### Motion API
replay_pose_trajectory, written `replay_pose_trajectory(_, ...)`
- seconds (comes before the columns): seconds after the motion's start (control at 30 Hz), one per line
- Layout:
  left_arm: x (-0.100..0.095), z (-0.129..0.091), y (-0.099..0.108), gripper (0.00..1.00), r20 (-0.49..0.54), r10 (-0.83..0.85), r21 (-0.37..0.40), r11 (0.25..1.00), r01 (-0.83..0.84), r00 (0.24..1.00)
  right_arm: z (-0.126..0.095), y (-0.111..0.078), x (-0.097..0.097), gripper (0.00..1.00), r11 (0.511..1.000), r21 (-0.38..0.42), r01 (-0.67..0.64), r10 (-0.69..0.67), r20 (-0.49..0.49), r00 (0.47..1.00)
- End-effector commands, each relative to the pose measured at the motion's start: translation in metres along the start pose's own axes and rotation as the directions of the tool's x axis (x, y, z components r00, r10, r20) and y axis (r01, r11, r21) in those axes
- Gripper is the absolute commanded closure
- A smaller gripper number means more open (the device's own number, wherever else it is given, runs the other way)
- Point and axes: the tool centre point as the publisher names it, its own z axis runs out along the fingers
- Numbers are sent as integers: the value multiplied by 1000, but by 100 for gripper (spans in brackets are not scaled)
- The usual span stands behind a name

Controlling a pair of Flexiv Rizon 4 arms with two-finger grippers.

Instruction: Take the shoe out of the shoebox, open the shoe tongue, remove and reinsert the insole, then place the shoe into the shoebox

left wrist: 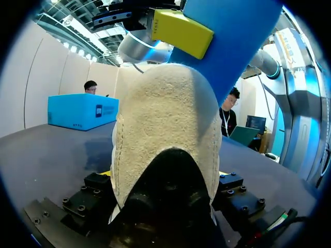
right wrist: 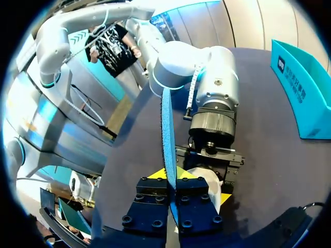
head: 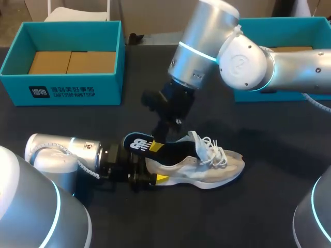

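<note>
From above, a beige suede sneaker (head: 207, 168) with white laces stands upright on the dark surface (head: 258, 217), well apart from the teal cardboard shoebox (head: 67, 90) behind it. The left claw (head: 149, 174) clamps its heel. The right claw (head: 160, 137) pinches a black-topped, blue-bottomed insole (head: 137, 143), whose front end sits in the sneaker's opening.

Left wrist: the heel fills the left claw's grip.

Right wrist: the insole stands edge-on, squeezed in the right claw.

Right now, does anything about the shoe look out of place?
Yes: the insole slants up out of the shoe, over its heel, only partly inside, pinched by the right gripper. The left gripper clamps the heel.
</note>
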Motion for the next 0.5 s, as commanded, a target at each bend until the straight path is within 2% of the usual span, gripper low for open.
replay_pose_trajectory(0.03,0,1,0,100,2,0,0,1000,0,1000,-5,20,0,100,999,-36,5,-3,58,998)
replay_pose_trajectory(0.17,0,1,0,100,2,0,0,1000,0,1000,-27,43,5,100,992,-122,28,-13,124,992)
replay_pose_trajectory(0.33,0,1,0,100,2,0,0,1000,0,1000,-56,72,19,100,962,-270,36,-3,121,993)
replay_pose_trajectory(0.5,0,1,0,100,2,0,0,1000,0,1000,-56,72,19,100,962,-270,36,-3,121,993)
